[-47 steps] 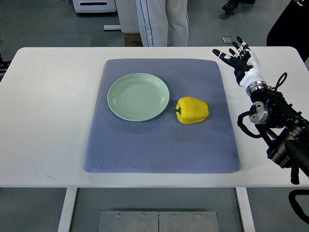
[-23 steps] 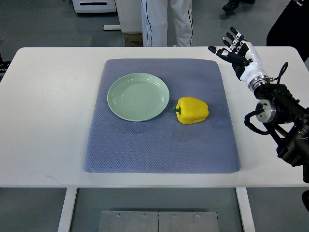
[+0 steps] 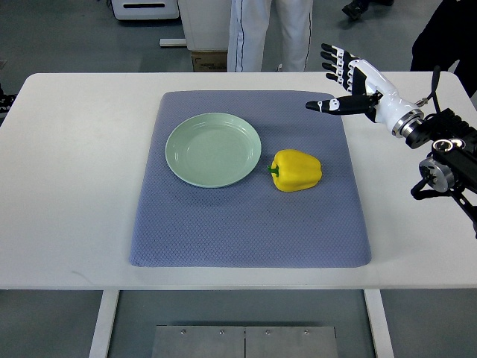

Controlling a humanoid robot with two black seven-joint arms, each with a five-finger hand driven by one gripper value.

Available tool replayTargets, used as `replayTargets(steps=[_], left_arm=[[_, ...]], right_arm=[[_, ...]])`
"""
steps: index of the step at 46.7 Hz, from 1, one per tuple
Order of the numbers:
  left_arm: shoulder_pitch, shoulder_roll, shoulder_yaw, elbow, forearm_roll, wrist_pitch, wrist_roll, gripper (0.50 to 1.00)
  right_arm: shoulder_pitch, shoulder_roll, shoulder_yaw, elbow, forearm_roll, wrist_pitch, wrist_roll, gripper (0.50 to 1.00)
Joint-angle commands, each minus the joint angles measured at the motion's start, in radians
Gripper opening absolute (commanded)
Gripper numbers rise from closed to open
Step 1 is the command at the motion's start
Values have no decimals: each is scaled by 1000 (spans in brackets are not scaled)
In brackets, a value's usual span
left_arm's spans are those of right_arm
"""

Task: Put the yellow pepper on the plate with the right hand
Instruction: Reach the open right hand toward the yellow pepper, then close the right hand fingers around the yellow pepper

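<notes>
The yellow pepper [image 3: 297,170] lies on the blue-grey mat [image 3: 246,224], just to the right of the green plate [image 3: 213,149] and not touching it. The right hand [image 3: 352,82] is above the far right corner of the mat, well apart from the pepper, with its fingers [image 3: 333,61] spread wide and holding nothing. A person's legs [image 3: 272,33] stand behind the white table [image 3: 74,186].

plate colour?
Pale mint green, plain with no pattern; the plate shows in the top view, on the blue-grey mat.
</notes>
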Motion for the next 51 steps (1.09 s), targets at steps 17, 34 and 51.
replayTargets(steps=[17, 34, 51], left_arm=[[0, 0, 0, 0, 0, 1, 0, 1000], [0, 0, 0, 0, -1, -1, 0, 1000], [0, 0, 0, 0, 0, -1, 0, 1000]], right_arm=[[74, -89, -259, 154, -140, 19, 29, 975], [105, -89, -362, 143, -161, 4, 35, 956], [105, -59, -413, 73, -161, 2, 33, 962]])
